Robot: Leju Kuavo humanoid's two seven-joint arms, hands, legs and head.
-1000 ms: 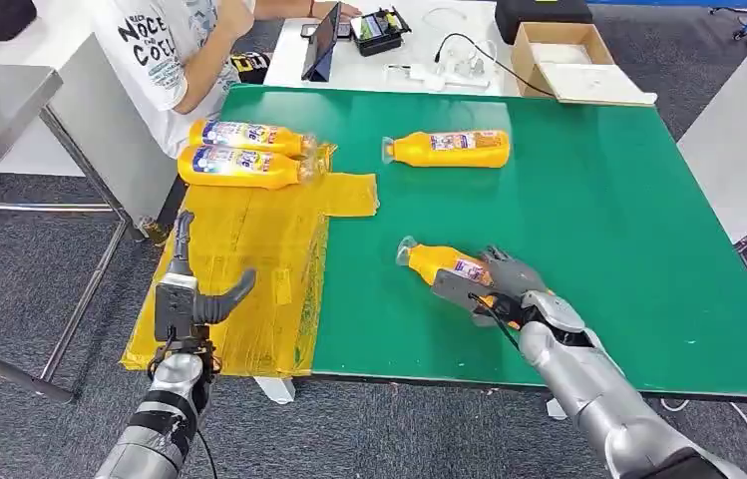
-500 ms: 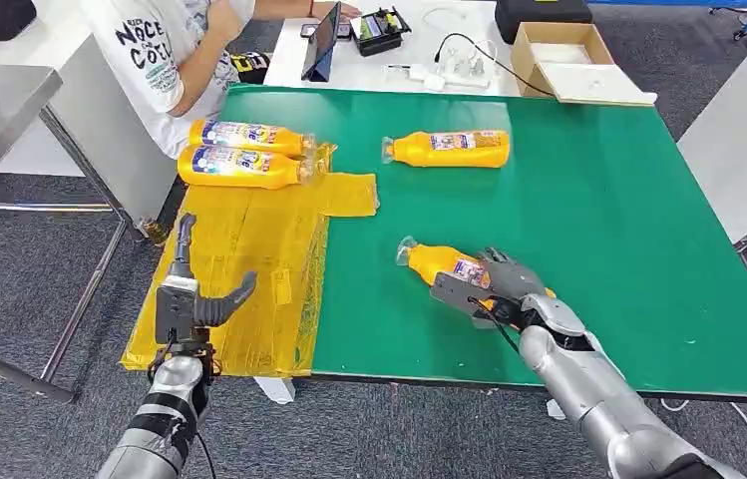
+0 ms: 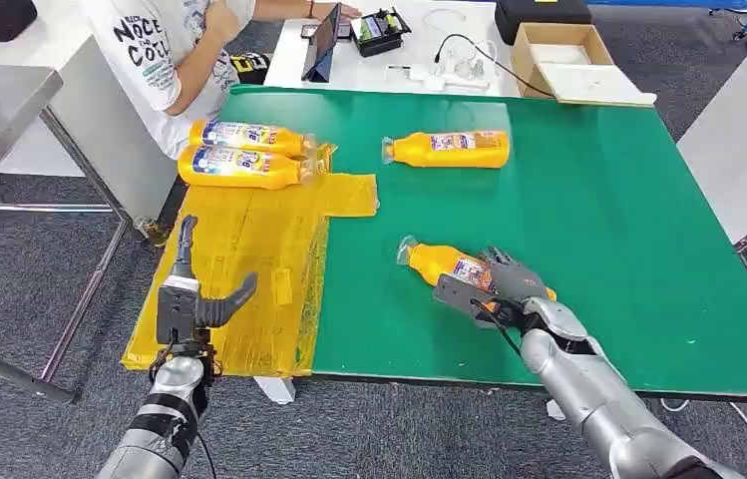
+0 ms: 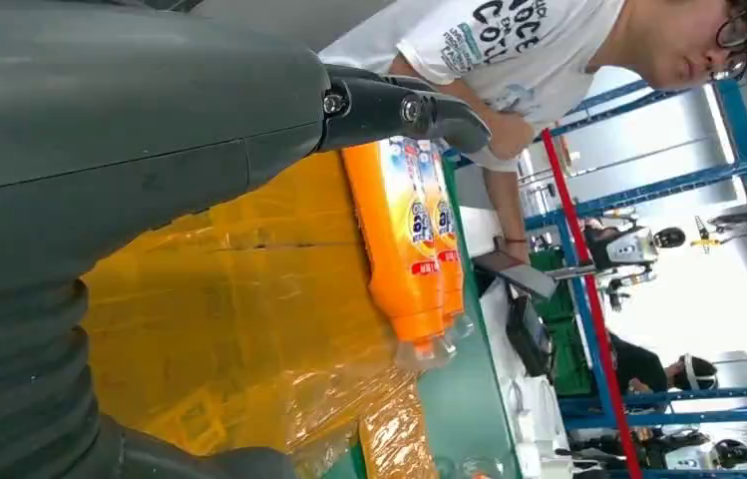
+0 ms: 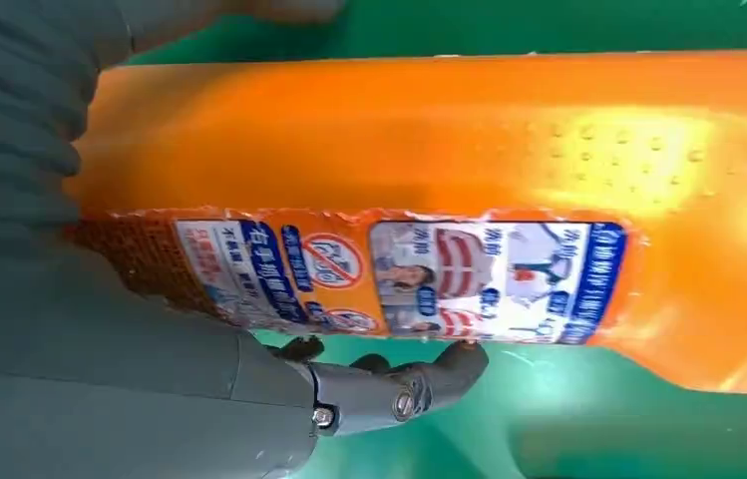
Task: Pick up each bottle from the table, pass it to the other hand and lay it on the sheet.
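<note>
Your right hand (image 3: 497, 286) is wrapped over the near bottle (image 3: 444, 265), which lies on its side on the green table (image 3: 608, 220); in the right wrist view the fingers curl under the bottle's (image 5: 429, 190) label while the body presses against the palm, so the hand has hold of it, though the bottle looks to be resting on the table. The table's near edge runs just behind that hand, and you have broad bare green surface beyond it and out to its right. Ahead of the hand, well apart, a second bottle (image 3: 449, 149) lies on its side. Your left hand (image 3: 187, 299) is held open with fingers spread and nothing in it, well above the near end of the yellow sheet (image 3: 249, 259) (which drapes over the table's left edge). At the sheet's far end, well ahead of that hand, two bottles (image 3: 244, 153) lie side by side and touching; the left wrist view shows them (image 4: 409, 239) on the crinkled sheet (image 4: 229, 309). Beyond them a person (image 3: 175, 50) in a white shirt sits at the table's far left corner. Past the far edge stands a white table with a cardboard box (image 3: 568, 60) and a tablet (image 3: 322, 40); grey carpet (image 3: 30, 269) lies around.
</note>
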